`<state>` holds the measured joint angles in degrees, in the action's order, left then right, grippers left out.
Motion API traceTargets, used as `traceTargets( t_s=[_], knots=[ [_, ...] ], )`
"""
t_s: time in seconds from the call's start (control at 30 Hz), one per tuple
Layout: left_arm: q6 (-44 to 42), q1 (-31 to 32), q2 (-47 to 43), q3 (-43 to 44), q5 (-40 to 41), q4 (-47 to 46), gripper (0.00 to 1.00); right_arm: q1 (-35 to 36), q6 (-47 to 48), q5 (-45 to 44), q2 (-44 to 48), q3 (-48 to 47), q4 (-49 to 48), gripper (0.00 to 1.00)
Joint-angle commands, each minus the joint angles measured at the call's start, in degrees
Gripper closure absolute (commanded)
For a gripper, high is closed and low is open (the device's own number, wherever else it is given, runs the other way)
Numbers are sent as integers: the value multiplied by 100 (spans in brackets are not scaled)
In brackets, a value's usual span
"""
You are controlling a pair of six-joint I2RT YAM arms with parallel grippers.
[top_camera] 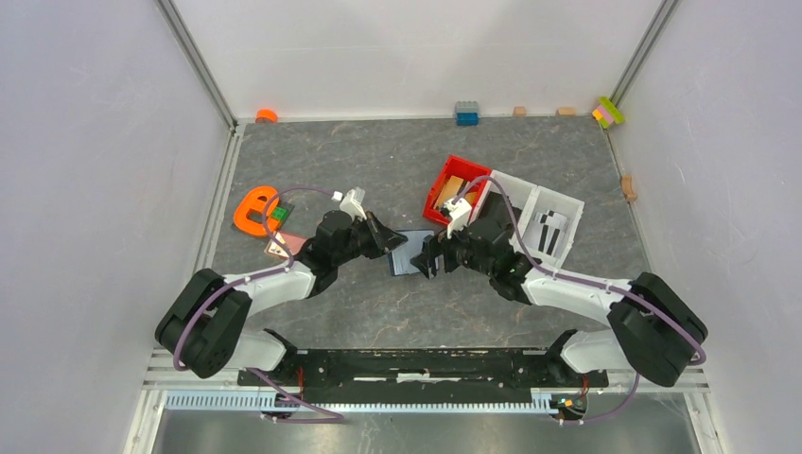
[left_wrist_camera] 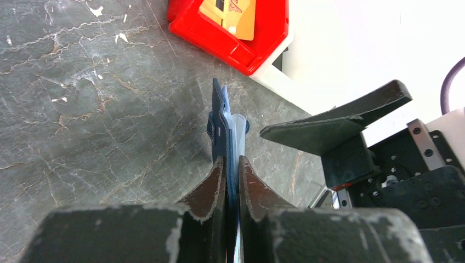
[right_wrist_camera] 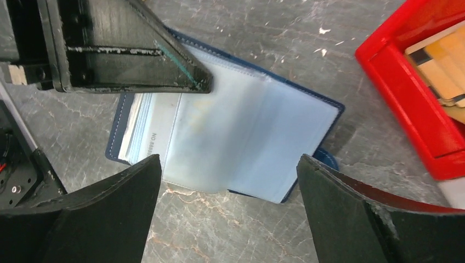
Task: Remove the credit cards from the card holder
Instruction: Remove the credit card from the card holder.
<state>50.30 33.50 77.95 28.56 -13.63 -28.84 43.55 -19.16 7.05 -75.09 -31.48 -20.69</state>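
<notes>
The card holder (top_camera: 409,253), dark navy outside, is held open above the table between my two grippers. In the right wrist view its pale blue clear sleeves (right_wrist_camera: 247,131) face my right gripper. A pale card with printed letters (right_wrist_camera: 152,129) sits in the left pocket. My left gripper (left_wrist_camera: 232,164) is shut on the card holder (left_wrist_camera: 221,118), seen edge-on there. My right gripper (right_wrist_camera: 227,164) stands open well above the table at the holder's right side, holding nothing. A pinkish credit card (top_camera: 291,242) lies flat beside my left arm.
A red tray (top_camera: 452,168) with tan pieces stands just behind the holder, joined to a white tray (top_camera: 560,203). An orange piece (top_camera: 253,210) with a green block lies at the left. Small blocks line the back wall.
</notes>
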Motion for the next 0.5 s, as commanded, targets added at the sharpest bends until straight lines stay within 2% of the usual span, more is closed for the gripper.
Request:
traceTargets(
  t_s=[0.0, 0.3, 0.37, 0.47],
  knots=[
    [185, 8, -19, 221, -165, -381, 90, 46, 89, 249, -223, -203, -278, 2],
    [252, 12, 36, 212, -219, -453, 89, 263, 141, 346, -569, -419, -237, 2],
    [252, 3, 32, 207, -220, -454, 88, 257, 141, 331, -586, -429, -220, 6],
    [243, 7, 2, 211, -228, -458, 87, 266, 106, 64, -710, -521, -16, 18]
  ],
)
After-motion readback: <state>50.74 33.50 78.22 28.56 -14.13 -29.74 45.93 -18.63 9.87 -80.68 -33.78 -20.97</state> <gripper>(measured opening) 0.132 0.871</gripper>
